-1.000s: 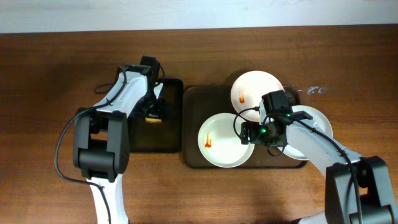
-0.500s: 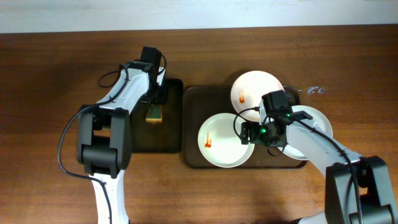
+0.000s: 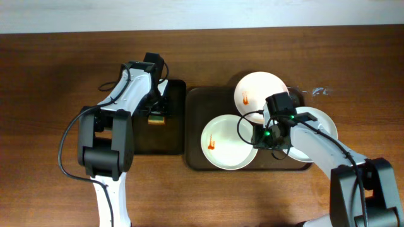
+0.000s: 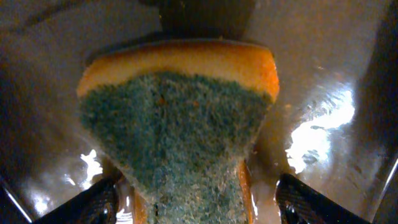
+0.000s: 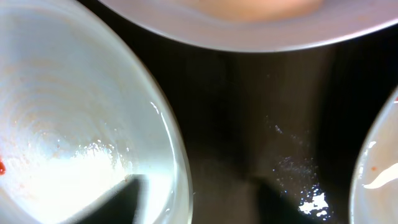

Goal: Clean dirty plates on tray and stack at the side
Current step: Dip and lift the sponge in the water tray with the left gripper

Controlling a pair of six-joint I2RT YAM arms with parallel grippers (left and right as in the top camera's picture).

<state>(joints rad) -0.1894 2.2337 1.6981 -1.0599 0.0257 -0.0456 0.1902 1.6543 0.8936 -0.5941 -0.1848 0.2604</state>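
Three white plates lie on the brown tray [image 3: 197, 101]: a back plate [image 3: 259, 93], a front-left plate [image 3: 224, 144] and a right plate [image 3: 315, 129], each with orange-red smears. My right gripper [image 3: 257, 135] is low over the front-left plate's right rim. In the right wrist view the gripper [image 5: 199, 202] straddles that rim [image 5: 180, 162], one finger over the plate, one outside, with gaps on both sides. My left gripper [image 3: 156, 112] hangs over a green-and-orange sponge [image 4: 180, 124] on the black tray [image 3: 158, 142], its fingers [image 4: 311, 202] spread beside the sponge.
The black tray abuts the brown tray's left edge. Bare brown wooden table surrounds both trays. A pale strip runs along the far edge of the table. In the right wrist view, the back plate [image 5: 249, 25] and the right plate [image 5: 379, 168] lie close around the gripper.
The left gripper has narrowed a little over the sponge; the sponge lies flat now. The right gripper's fingers have drawn closer together around the plate's rim.
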